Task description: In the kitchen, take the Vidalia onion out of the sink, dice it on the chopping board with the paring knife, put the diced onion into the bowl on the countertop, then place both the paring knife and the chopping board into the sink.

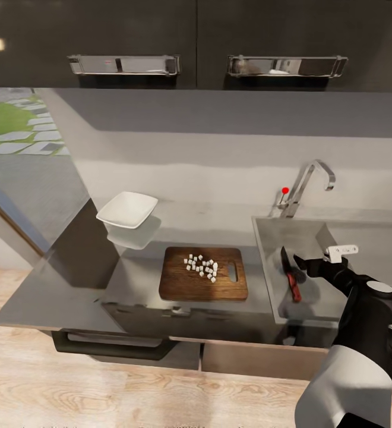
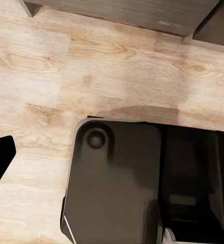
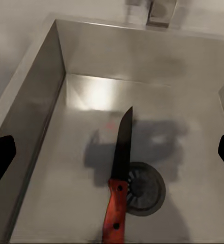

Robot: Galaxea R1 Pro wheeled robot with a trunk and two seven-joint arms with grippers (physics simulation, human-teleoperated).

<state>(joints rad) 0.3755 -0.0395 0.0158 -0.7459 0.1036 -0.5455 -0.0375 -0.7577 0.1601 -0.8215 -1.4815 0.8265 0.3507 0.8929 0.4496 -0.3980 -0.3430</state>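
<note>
paring knife [image 3: 119, 178] lies flat in the sink [image 1: 267, 255], handle beside the drain. right end effector [image 1: 310, 263] hangs above it, fingers spread, gripping nothing. diced onion [image 1: 202, 267] sits on the chopping board [image 1: 181, 284].

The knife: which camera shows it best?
The right wrist view: the knife lies close on the sink floor, handle beside the drain. The head view shows it small; the left wrist view faces the floor.
</note>
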